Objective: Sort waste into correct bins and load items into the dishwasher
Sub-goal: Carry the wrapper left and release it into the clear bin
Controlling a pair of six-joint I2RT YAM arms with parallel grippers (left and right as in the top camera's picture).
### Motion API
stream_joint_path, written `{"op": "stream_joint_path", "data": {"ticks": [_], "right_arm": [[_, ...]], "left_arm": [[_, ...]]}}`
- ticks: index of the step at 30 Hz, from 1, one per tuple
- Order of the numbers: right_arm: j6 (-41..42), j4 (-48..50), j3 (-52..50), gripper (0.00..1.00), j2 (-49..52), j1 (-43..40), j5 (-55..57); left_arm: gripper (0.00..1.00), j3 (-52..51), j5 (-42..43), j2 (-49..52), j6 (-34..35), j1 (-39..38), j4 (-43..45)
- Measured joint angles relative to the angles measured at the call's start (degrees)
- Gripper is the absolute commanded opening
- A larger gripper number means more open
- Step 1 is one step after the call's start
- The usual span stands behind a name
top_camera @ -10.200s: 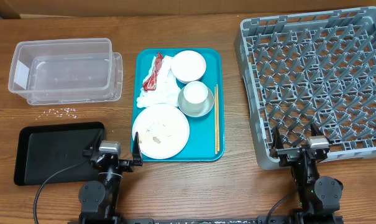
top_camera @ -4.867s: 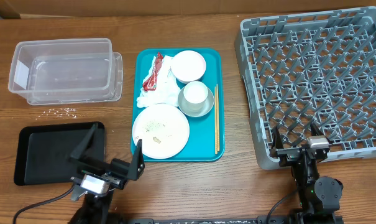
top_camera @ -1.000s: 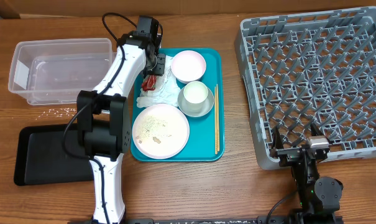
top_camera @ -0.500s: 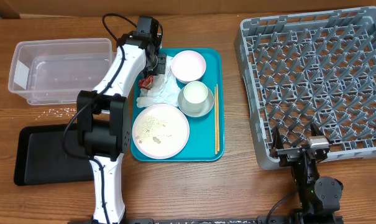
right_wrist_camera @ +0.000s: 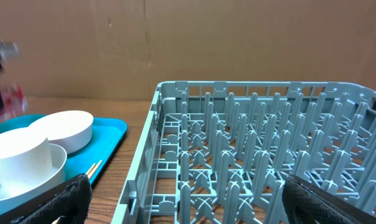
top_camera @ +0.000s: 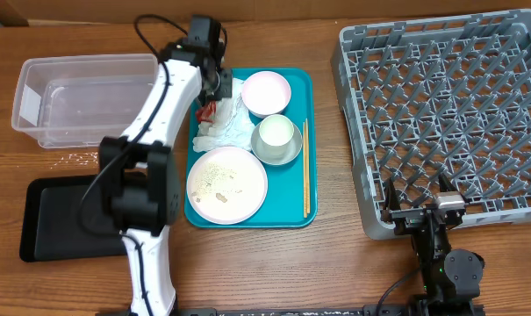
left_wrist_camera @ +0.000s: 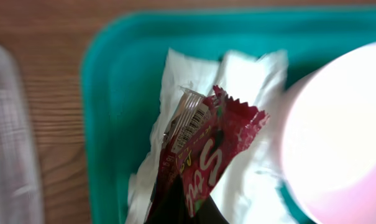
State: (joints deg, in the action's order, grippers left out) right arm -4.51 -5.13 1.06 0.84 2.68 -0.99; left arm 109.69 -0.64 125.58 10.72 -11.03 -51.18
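My left gripper [top_camera: 218, 90] is shut on the red wrapper scrap [top_camera: 210, 110], over the crumpled white napkins [top_camera: 232, 130] at the teal tray's back left. In the left wrist view the red scrap [left_wrist_camera: 220, 146] hangs from my dark fingers [left_wrist_camera: 175, 208] above the napkins [left_wrist_camera: 250, 78]. On the tray lie the white plate [top_camera: 227, 183], pink-white bowl [top_camera: 266, 93], white cup [top_camera: 276, 133] inside the metal bowl [top_camera: 290, 154], and chopsticks [top_camera: 305, 167]. My right gripper [top_camera: 417, 204] stands open at the front edge of the grey dish rack [top_camera: 441, 114], with nothing between its fingers.
The clear tub [top_camera: 81, 96] stands at the back left, just left of my left arm. The black tray [top_camera: 54, 215] lies at the front left. Loose rice grains [top_camera: 82, 158] lie on the wood between them. The teal tray [top_camera: 291, 211] sits mid-table.
My left gripper has shut on the red scrap and lifted it a little off the napkins, and the arm has moved from the front near the black tray to over the teal tray's back left. The right arm has not moved.
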Motion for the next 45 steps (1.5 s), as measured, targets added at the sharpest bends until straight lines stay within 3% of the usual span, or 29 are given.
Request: {"op": "stream_joint_path", "data": {"ticks": [10, 14, 17, 22, 27, 29, 31, 33, 36, 45], "right_arm": [[0.0, 0.0, 0.0, 1.00, 0.0, 0.0, 0.0], [0.0, 0.0, 0.0, 1.00, 0.0, 0.0, 0.0], [0.0, 0.0, 0.0, 1.00, 0.0, 0.0, 0.0], [0.0, 0.0, 0.0, 1.00, 0.0, 0.0, 0.0], [0.0, 0.0, 0.0, 1.00, 0.0, 0.0, 0.0], [0.0, 0.0, 0.0, 1.00, 0.0, 0.0, 0.0], [0.0, 0.0, 0.0, 1.00, 0.0, 0.0, 0.0], [0.0, 0.0, 0.0, 1.00, 0.0, 0.0, 0.0], [0.0, -0.1, 0.0, 1.00, 0.0, 0.0, 0.0], [0.0, 0.0, 0.0, 1.00, 0.0, 0.0, 0.0]], "left_arm": [[0.04, 1.5, -3.6, -13.0, 7.7, 0.9, 0.1], [0.04, 1.5, -6.6, -14.3, 13.9, 4.3, 0.0], [0.04, 1.5, -7.7, -14.2, 22.2, 9.0, -2.1], [0.25, 1.5, -8.4, -13.9, 39.9, 16.8, -5.9], [0.32, 1.5, -6.5, -11.5, 53.4, 21.1, -6.9], [0.42, 1.5, -5.6, -10.3, 55.7, 21.8, -6.9], [0.59, 1.5, -4.9, -9.4, 57.7, 22.3, -6.7], [0.65, 1.5, -4.3, -9.1, 58.3, 22.4, -6.8], [0.66, 1.5, -2.0, -9.1, 56.0, 22.7, -6.7], [0.57, 1.5, 14.4, -9.3, 34.3, 22.2, -4.7]]}}
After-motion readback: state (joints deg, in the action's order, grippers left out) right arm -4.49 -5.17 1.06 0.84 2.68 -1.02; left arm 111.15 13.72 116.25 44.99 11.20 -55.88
